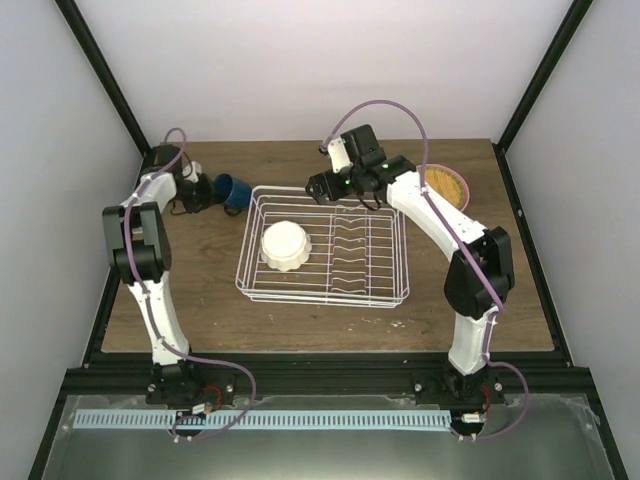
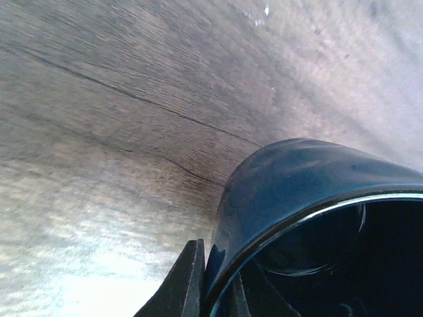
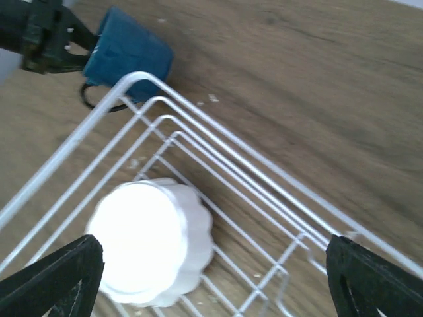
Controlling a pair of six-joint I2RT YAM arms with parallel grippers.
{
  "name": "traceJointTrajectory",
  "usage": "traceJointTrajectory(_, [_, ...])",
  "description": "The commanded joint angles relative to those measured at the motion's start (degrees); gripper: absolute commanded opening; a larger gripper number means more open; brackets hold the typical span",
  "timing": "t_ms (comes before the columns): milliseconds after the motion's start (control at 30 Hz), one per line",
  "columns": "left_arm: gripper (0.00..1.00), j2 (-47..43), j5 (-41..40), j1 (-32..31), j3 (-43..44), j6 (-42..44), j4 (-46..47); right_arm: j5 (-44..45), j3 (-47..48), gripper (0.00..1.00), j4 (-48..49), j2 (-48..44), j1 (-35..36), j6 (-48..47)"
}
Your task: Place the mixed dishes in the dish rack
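Filling my left wrist feed, the dark blue mug [image 2: 310, 191] sits right at the lens. The left pincer [image 2: 218, 277] is clamped on its rim, with one finger outside the wall and the other inside the opening. From the top camera I see the mug [image 1: 234, 193] tipped on its side near the far left of the table [image 1: 200, 310], just beyond the far-left corner of the dish rack [image 1: 390, 295] and outside it. The left pincer [image 1: 205, 192] reaches it from the left. I cannot tell whether the mug touches the wood.

Inside the rack, in its left part, the cream-white bowl [image 1: 283, 245] lies upside down on the wires. The wavy dividers fill the right part.

Over the rack's far edge the right pincer [image 1: 318, 187] hangs with its fingers spread wide, gripping nothing. Its own camera looks down on the rack corner [image 3: 218, 142], the bowl [image 3: 149, 241] and the mug [image 3: 132, 49] beyond.

Behind the right arm, at the far right of the table, a yellow-orange plate [image 1: 447, 185] lies partly hidden.
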Motion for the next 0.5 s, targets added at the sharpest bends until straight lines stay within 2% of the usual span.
traceJointTrajectory(0, [0.00, -9.9, 14.4, 2.3, -5.9, -8.4, 18.1, -17.2, 1.5, 0.91, 3.5, -0.5, -0.9, 2.3])
traceJointTrajectory(200, [0.00, -16.2, 16.9, 2.7, -8.7, -12.2, 27.6, -36.9, -3.9, 0.86, 13.6, -1.6, -1.0, 6.3])
traceJointTrajectory(367, [0.00, -19.2, 21.6, 2.7, -11.0, -18.7, 37.3, -43.6, -2.9, 0.84, 15.0, 0.0, -1.5, 7.5])
traceJointTrajectory(467, [0.00, -20.9, 24.7, 2.2, -14.3, -25.0, 45.0, -52.4, -4.1, 0.81, 21.9, 1.1, -3.7, 16.0])
